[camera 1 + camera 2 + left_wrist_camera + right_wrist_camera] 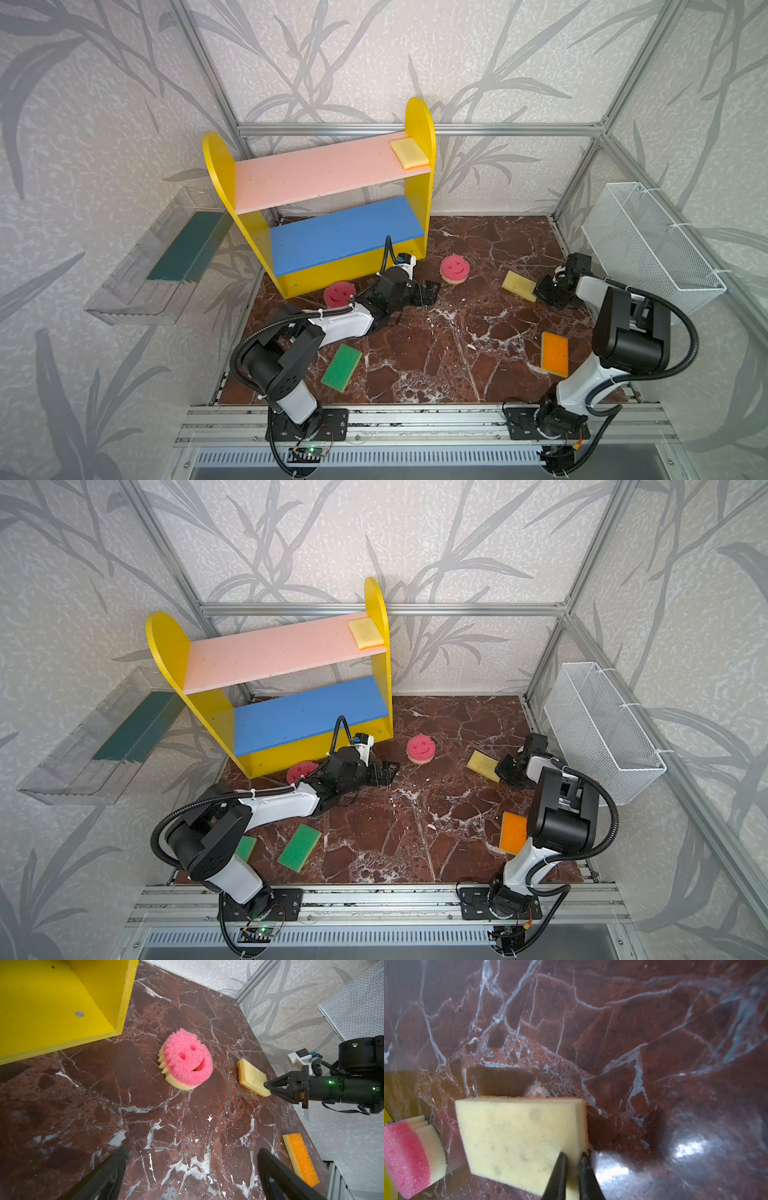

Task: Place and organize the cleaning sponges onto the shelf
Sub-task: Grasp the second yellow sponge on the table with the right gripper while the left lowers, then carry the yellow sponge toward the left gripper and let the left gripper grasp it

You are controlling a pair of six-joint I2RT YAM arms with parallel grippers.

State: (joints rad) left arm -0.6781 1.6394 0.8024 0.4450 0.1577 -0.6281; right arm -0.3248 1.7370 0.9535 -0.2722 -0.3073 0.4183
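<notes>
Your top views look steeply down from the front, both covering the whole tabletop (457, 332); your left wrist camera skims low across it; the right sits very close — both catch the pale yellow sponge (252, 1075).

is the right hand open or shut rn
Shut on the yellow sponge: in the right wrist view the right hand has its fingers pinched close together on the sponge's corner.

Pale wallpapered walls (332, 50) with grey leaf shapes enclose a red-brown, white-veined marble bench (457, 353), framed by aluminium rails (519, 129) under soft light.
</notes>
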